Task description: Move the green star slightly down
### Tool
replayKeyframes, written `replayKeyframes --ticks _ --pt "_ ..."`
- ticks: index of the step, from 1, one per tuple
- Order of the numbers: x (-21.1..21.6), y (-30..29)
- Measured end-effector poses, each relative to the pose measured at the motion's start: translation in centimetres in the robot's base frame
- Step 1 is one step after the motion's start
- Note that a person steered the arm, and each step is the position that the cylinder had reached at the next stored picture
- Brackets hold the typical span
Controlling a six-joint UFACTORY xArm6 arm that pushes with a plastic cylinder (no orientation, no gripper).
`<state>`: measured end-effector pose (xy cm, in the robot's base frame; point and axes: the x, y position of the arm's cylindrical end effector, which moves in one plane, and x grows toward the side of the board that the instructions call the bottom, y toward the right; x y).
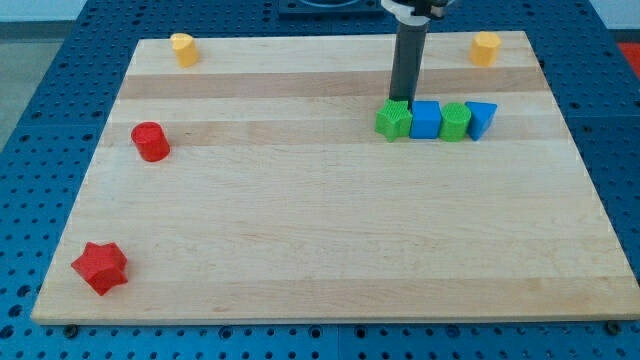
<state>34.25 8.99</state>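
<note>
green star (394, 121) sits at the left end of a tight row near the desk's (300, 250) upper right, toward 1 o'clock from centre. row runs left to right: green star, blue cube (426, 120), a second green block (456, 122) of unclear shape, blue triangular block (481, 119), each touching or nearly touching the next.

risks, judged from here: star pressed against blue cube at its 3 o'clock, so a push toward 6 o'clock could drag or twist the cube through side friction. off-centre contact likely to spin the star rather than slide it straight. overshoot also possible, since only a slight move is wanted.

no gripper on this rig, so nothing to spread or pinch; just a dark rod. my tip (401, 101) planted at the star's 12 o'clock edge, touching or just short of it, holding nothing.

elsewhere, well apart: two yellow blocks (182, 48) (485, 47) along the top edge, red cylinder (151, 141) at 9 o'clock, red star (99, 267) at 8 o'clock.
</note>
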Motion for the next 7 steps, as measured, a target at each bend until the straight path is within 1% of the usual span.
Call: replayKeyframes --ticks 7 --pt "0.35 -0.02"
